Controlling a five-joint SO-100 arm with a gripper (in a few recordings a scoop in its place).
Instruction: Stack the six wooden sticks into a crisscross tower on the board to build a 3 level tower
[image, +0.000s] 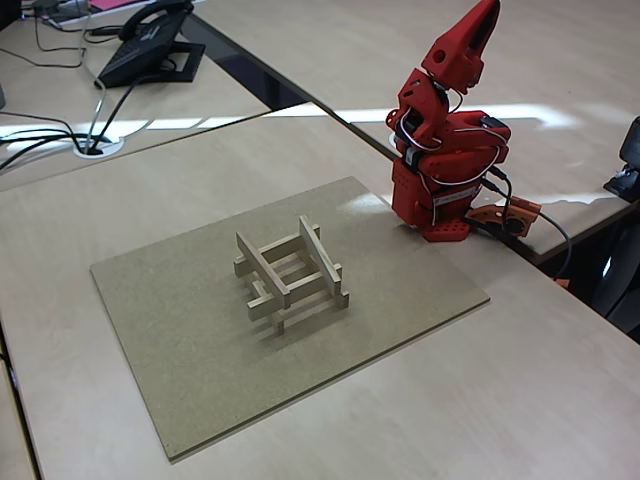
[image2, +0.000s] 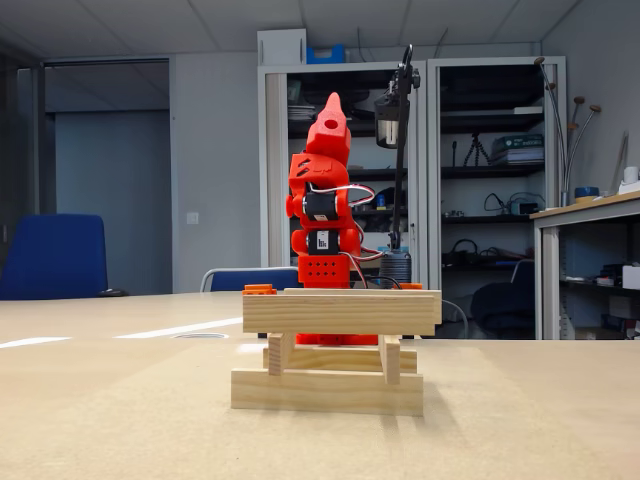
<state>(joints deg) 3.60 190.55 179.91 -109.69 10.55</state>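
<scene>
A pale desk (image: 560, 400) in an office, with shelves (image2: 500, 180) behind and a phone (image: 150, 45) at the far corner, carries the board (image: 200, 330). At the board's far edge the red arm (image: 445, 170) is folded upright, claw (image: 478, 28) pointing up, apparently closed and holding nothing. The tower (image: 292, 270) of sticks stands three crossed layers high at the board's middle.

Lighting's pretty even and bright from overhead. There's a glare streak across the pale desk (image: 300, 120) behind the board (image: 200, 380). The tower (image: 290, 275) only drops a soft, faint shadow. The low fixed view is a bit grainy, with dim, slightly soft background shelves (image2: 490, 200).
</scene>
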